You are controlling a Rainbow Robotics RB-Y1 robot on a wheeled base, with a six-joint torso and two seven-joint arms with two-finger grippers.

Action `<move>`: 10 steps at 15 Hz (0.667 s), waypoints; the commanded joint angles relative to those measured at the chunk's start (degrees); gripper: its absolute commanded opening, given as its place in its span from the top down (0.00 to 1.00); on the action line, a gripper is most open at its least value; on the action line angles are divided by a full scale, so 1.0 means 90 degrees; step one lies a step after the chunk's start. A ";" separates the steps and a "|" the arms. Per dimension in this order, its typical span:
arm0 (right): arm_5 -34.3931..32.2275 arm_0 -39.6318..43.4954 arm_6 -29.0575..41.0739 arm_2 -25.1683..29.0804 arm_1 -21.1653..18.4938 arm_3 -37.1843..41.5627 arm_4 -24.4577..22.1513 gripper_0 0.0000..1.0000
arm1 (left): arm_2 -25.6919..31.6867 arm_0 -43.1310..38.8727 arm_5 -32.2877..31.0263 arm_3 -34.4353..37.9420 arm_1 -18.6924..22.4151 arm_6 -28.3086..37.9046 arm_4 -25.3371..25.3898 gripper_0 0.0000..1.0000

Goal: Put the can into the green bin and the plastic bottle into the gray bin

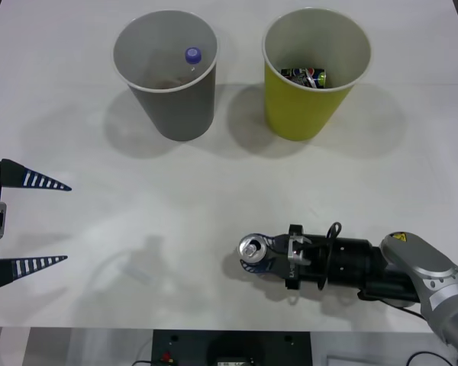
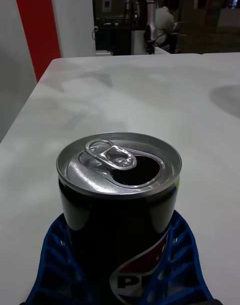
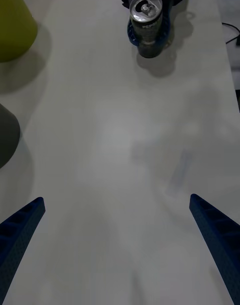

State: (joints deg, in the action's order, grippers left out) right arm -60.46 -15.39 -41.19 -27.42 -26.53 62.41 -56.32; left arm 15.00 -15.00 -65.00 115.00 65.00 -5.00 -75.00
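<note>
— Why is the right gripper [image 1: 266, 258] lying so low along the worktop [image 1: 214, 198]?

— So its blue fingers [image 2: 55, 255] can come in from the side. They are clasped around the can [image 1: 253, 248], one on each flank, and the can stands upright on the worktop near the front edge with its pull-tab top showing.

— And where does it have to go?

— The yellow-green bin [image 1: 314, 72], at the back on the right. There is already a darker can [image 1: 305, 75] lying in it. I'd judge a lift comes first, high enough to clear that rim.

— What about the bottle?

— Its blue cap [image 1: 192, 55] shows inside the gray bin [image 1: 168, 72], back left, so that half looks done.

— The left gripper [image 1: 27, 223]?

— Waiting at the left edge, fingers spread wide, nothing between them. It keeps well apart from the can, which I take as leaving the right arm room.
</note>
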 commanded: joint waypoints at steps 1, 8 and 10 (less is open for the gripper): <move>-0.0010 0.0010 0.0035 0.0000 -0.0002 0.0009 0.0105 1.00 | 0.0000 0.0000 0.0000 0.0000 0.0000 0.0000 0.0000 0.00; 0.0361 0.0196 0.0924 0.0000 -0.0568 0.0848 0.0437 1.00 | 0.0000 0.0000 0.0000 0.0000 0.0000 0.0000 0.0000 0.00; 0.0947 0.0489 0.1647 0.0000 -0.0969 0.1766 0.0203 1.00 | 0.0000 0.0000 0.0000 0.0000 0.0000 0.0000 0.0000 0.00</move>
State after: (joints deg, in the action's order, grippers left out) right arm -54.24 -12.05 -29.06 -27.43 -33.82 74.92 -53.50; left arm 15.00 -15.00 -65.00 115.00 65.00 -5.00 -75.00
